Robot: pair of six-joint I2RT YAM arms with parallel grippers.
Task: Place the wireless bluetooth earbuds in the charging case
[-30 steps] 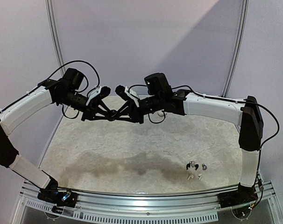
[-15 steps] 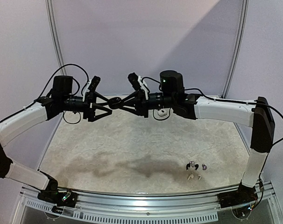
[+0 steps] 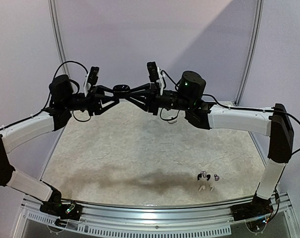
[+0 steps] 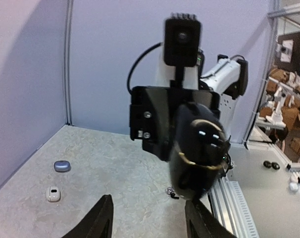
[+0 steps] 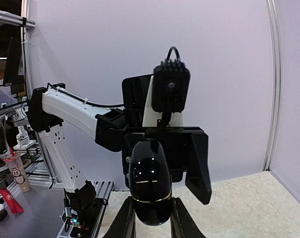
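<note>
Desk: pale mottled top, lilac walls behind.
Case: glossy black, lid seam closed, held high in the air.
Right claw: pinching the case by its lower half.
Left claw: fingers spread, just beside the case, gripping nothing.
Earbuds: small cluster on the desk, well below the case and off to its right.
Risk: the smooth case may twist or drop if the left claw knocks it, or if the right lets go before the left closes squarely.
</note>
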